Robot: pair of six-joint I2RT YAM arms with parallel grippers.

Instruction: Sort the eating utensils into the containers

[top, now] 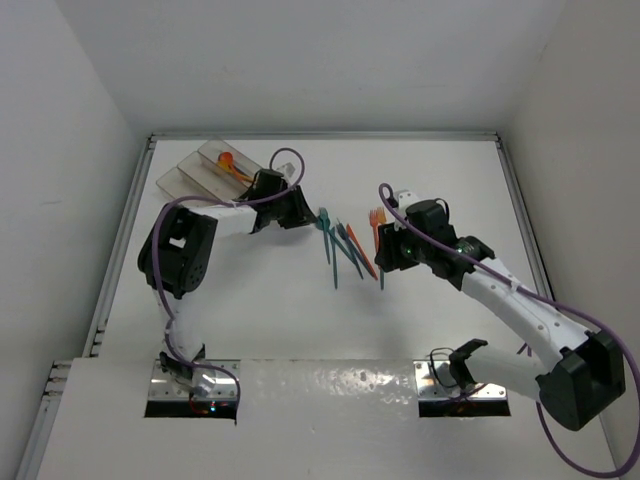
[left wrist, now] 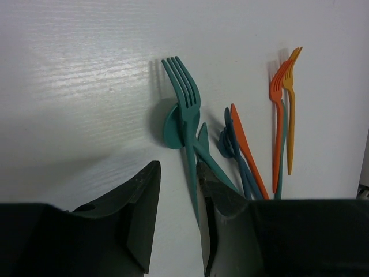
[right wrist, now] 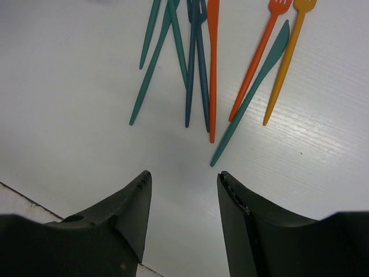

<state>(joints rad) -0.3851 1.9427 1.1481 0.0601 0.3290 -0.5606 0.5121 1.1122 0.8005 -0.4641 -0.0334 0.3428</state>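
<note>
The utensils (top: 345,248) lie in a loose pile at mid-table, between my two grippers. In the left wrist view I see a teal fork (left wrist: 185,98) over a teal spoon (left wrist: 170,131), a teal knife (left wrist: 209,153), blue utensils (left wrist: 232,144), an orange knife (left wrist: 245,144), an orange fork and a yellow fork (left wrist: 278,109). My left gripper (top: 303,214) (left wrist: 177,182) is open and empty, with the teal fork's handle beside its right finger. My right gripper (top: 384,255) (right wrist: 184,182) is open and empty, just short of the handle ends (right wrist: 212,104). The clear tray (top: 188,172) holds an orange utensil (top: 232,165).
The tray stands at the far left corner, just behind my left arm. Raised table rims (top: 128,230) run along the left, back and right sides. A purple cable (top: 287,158) loops over each arm.
</note>
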